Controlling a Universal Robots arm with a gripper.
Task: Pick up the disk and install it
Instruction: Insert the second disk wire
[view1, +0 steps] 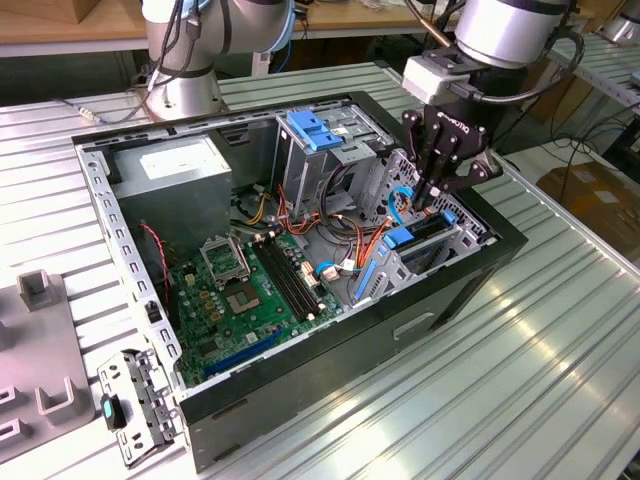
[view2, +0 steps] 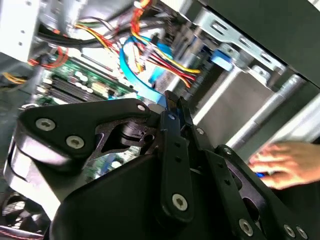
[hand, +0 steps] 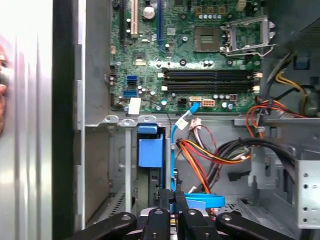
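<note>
Well along, by the look of it: picked up already and lodged in place. Note the disk standing on edge inside the drive bay at the exterior view's right end of the computer case, its blue bracket facing up and out. Directly above it, note the gripper, fingers drawn narrow, almost together, tips just over the bay and closed on the blue cable. The blue cable looks pinched between them in the first wrist view. Left to do, as a judgement only: perhaps a last push home, since cannot tell whether fully seated or latched; no cable visibly plugged into it.

Counted: one disk, one gripper, one case, one grey power supply, one blue latch atop the metal cage, one green motherboard, one blue cable, one bundle of red, yellow and orange wires, and one person's hand resting outside the case
</note>
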